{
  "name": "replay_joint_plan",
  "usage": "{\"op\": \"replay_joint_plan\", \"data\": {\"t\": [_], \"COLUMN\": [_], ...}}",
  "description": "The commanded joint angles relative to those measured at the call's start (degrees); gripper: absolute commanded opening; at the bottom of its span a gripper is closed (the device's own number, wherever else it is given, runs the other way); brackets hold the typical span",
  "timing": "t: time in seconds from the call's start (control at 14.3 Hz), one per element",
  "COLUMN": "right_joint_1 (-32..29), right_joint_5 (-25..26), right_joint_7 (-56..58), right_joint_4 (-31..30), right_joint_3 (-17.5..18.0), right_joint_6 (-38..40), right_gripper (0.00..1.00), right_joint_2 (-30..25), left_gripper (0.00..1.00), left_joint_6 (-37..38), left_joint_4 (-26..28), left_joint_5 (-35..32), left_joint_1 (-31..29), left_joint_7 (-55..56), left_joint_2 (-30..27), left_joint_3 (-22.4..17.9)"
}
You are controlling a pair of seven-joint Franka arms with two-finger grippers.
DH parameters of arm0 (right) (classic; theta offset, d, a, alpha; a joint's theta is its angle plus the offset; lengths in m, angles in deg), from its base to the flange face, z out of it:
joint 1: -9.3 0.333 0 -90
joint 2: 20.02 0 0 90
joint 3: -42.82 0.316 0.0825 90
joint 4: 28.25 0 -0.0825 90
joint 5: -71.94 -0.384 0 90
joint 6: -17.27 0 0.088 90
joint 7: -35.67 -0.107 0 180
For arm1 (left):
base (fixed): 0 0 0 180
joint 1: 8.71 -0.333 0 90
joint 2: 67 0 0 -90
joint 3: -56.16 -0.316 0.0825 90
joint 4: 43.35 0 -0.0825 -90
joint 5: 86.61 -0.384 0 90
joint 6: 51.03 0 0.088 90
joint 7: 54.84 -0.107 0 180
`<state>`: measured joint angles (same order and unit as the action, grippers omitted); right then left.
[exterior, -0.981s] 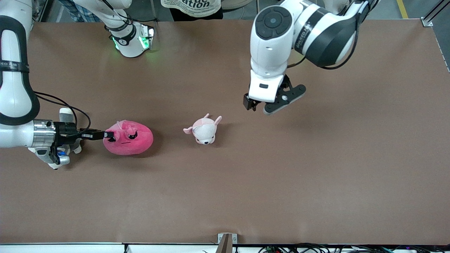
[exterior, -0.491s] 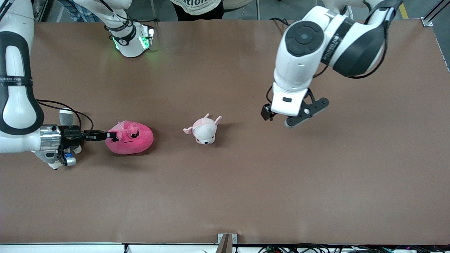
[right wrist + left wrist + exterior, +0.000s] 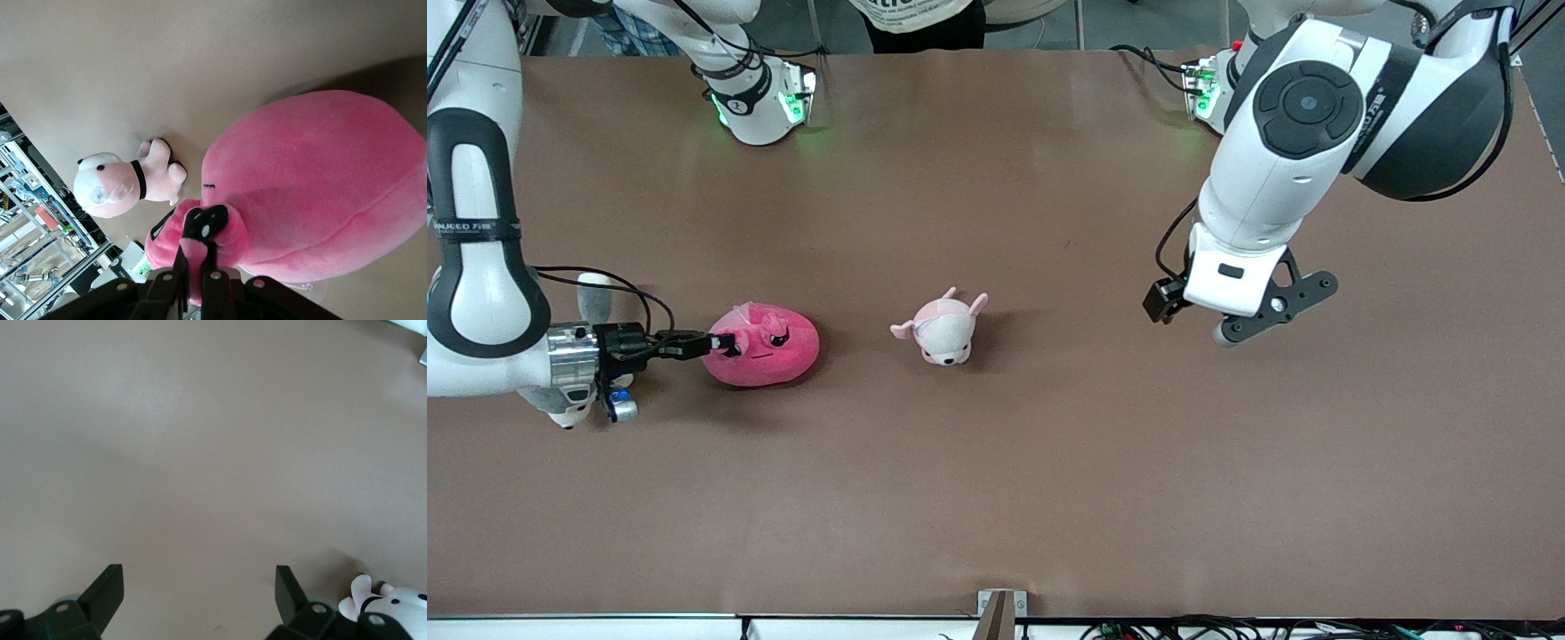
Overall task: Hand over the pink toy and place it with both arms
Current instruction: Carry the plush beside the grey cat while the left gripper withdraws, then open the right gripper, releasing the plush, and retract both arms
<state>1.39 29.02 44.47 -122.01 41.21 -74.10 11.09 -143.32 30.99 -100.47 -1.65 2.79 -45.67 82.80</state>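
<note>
The pink toy [image 3: 769, 347], a rounded hot-pink plush with angry black eyes, is toward the right arm's end of the table. My right gripper [image 3: 725, 342] comes in low from that end and is shut on a fold at the toy's face. In the right wrist view the fingers [image 3: 180, 267] pinch a pink flap below the black eye, with the pink toy's body [image 3: 320, 193] bulging past them. I cannot tell whether the toy rests on the table or hangs just off it. My left gripper [image 3: 1190, 320] hangs open over bare table toward the left arm's end, holding nothing [image 3: 199, 587].
A small pale pink-and-white animal plush [image 3: 943, 327] lies mid-table between the two grippers; it also shows in both wrist views [image 3: 120, 183] [image 3: 390, 607]. A grey-and-white plush [image 3: 594, 296] is partly hidden under the right wrist. The brown table [image 3: 996, 498] stretches toward the front camera.
The left arm has swung away from the middle toward its own end of the table, still open. The right gripper and the pink toy have shifted slightly toward the middle.
</note>
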Motion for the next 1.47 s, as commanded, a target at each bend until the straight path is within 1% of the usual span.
{"op": "replay_joint_plan", "data": {"t": [0.0,0.07,0.14,0.21,0.28,0.49,0.56,0.63,0.84,0.98,1.05,1.19,1.26,1.33,1.4], "right_joint_1": [-1.8,-1.8,-2.1,-2.1,-2.0,-1.3,-1.1,-1.1,1.1,1.8,2.0,3.6,4.6,4.7,4.7], "right_joint_5": [-1.6,-1.6,-1.1,-0.7,0.3,10.9,13.5,16.6,26.7,31.4,33.7,40.2,43.1,44.8,45.0], "right_joint_7": [1.4,1.0,1.0,1.0,1.0,-0.2,-1.9,-4.0,-4.9,-5.1,-5.1,-5.1,-5.5,-5.9,-5.9], "right_joint_4": [-0.6,-0.6,0.2,1.5,2.6,8.8,10.3,11.5,14.2,14.7,15.2,17.7,18.9,19.3,19.4], "right_joint_3": [0.9,0.9,0.9,0.8,0.7,0.9,1.0,1.3,1.3,1.3,1.3,1.3,1.3,1.3,1.3], "right_joint_6": [0.5,0.5,0.5,0.7,1.0,2.7,3.3,4.3,4.4,4.0,3.8,3.8,3.8,3.8,4.0], "right_gripper": [0.32,0.84,1.0,1.0,1.0,1.0,1.0,1.0,1.0,1.0,1.0,1.0,1.0,1.0,1.0], "right_joint_2": [-0.3,-0.4,-0.5,-0.8,-1.2,-3.4,-4.4,-5.7,-9.0,-11.3,-12.3,-13.4,-14.3,-15.5,-16.7], "left_gripper": [1.0,1.0,1.0,1.0,1.0,1.0,1.0,1.0,1.0,1.0,1.0,1.0,1.0,1.0,1.0], "left_joint_6": [0.7,0.5,0.4,0.4,0.5,0.6,0.7,0.7,0.7,0.8,0.8,0.8,0.8,0.8,1.2], "left_joint_4": [0.5,0.5,0.5,0.6,1.1,2.7,3.3,3.8,7.2,9.3,9.5,11.1,12.1,12.5,12.8], "left_joint_5": [0.1,0.4,0.5,1.0,2.1,6.5,7.0,7.1,8.3,8.9,10.4,12.0,12.2,13.1,13.9], "left_joint_1": [-0.9,-1.0,-1.2,-1.1,-1.0,-1.2,-1.3,-2.7,-4.2,-4.1,-4.2,-4.2,-4.3,-4.7,-4.8], "left_joint_7": [-3.6,-4.4,-4.5,-5.7,-8.4,-18.7,-20.4,-21.7,-27.5,-31.8,-35.4,-42.2,-44.4,-46.4,-48.0], "left_joint_2": [-2.0,-2.2,-2.5,-3.5,-4.7,-7.8,-8.4,-9.0,-11.3,-13.3,-13.7,-15.7,-16.8,-17.9,-18.9], "left_joint_3": [0.0,-0.1,-0.2,-1.1,-3.0,-7.9,-8.6,-8.7,-9.6,-11.8,-13.0,-16.0,-16.9,-18.0,-18.7]}}
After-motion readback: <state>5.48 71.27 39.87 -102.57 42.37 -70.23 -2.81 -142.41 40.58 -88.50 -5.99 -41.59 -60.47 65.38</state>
